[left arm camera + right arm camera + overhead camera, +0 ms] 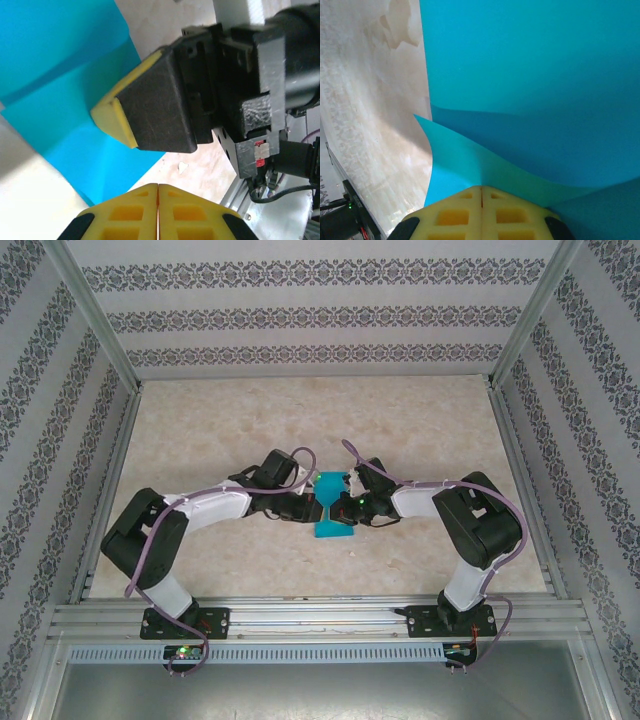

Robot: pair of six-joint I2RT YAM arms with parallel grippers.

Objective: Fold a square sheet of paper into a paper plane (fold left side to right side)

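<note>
Turquoise sheet (330,528) x1 | R fingers (452,217) x2 clamped on it | L fingers (125,216) x2 closed, grip unclear

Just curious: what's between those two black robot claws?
A thin turquoise-blue sheet of paper, between the left gripper and right gripper, shown in the top view.

You get bright, even, diffuse light from above in the top external view: the table (400,430) is pale, shadows under the arms are soft, and the frame rails splay toward the edges. In the left wrist view, a grey shadow crosses the table lower left, and the left gripper (158,187) looks soft-focused up close. In the right wrist view, the square sheet of paper (530,60) shades its own fold darker.
</note>
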